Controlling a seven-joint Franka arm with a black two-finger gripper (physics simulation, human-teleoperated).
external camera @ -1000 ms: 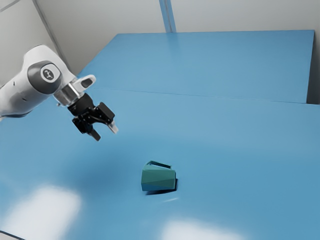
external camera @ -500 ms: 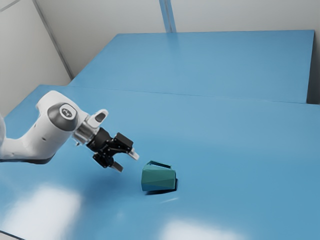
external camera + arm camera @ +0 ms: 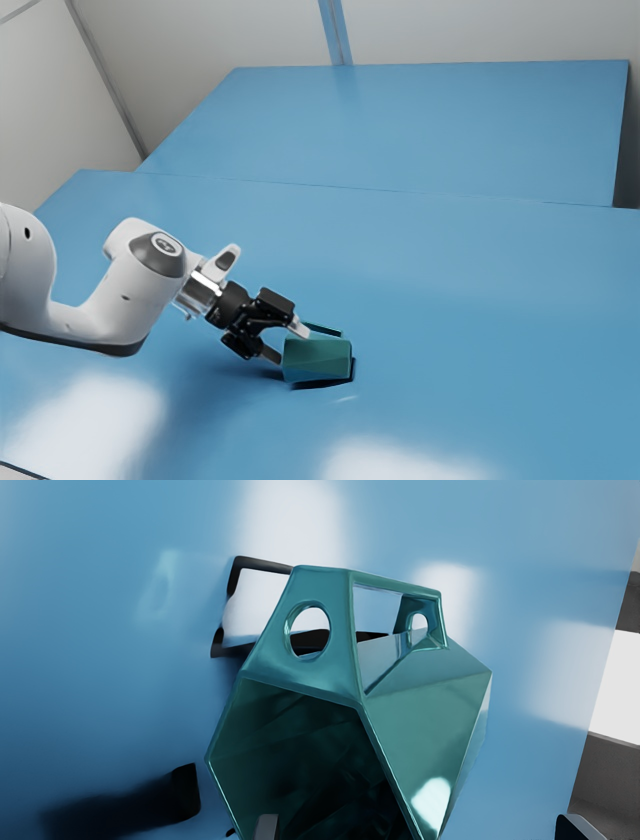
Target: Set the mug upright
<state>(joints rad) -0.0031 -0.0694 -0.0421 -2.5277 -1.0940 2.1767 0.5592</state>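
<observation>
Nearest in the exterior view, the close edge of the bench (image 3: 520,290) cuts across the lower left corner, and two white glares (image 3: 90,430) lie on the blue top. Farther in, well away from that edge and from the bench's far left corner, the mug (image 3: 318,360) lies on its side, not upright. Its mouth faces the exterior view's left, its base the exterior view's right, and its handle (image 3: 323,329) is on the far side.

The pincer (image 3: 290,345) is right at the mouth, released, with its fingers (image 3: 267,828) spread wide. In the wrist view one finger overlaps the dark mouth, and the other is outside the mug, past its side wall. I can't tell whether either one touches it. The handle has a round hole at each end, and its shadow (image 3: 260,565) falls on the bench, just beside the mug.

The white arm (image 3: 150,290) reaches in from the exterior view's left, bent low over the bench. Beyond the thin seam (image 3: 330,187) at the bench's far side is a second blue surface (image 3: 420,130), and behind that a pale wall (image 3: 480,30) with a blue strip (image 3: 335,30).
</observation>
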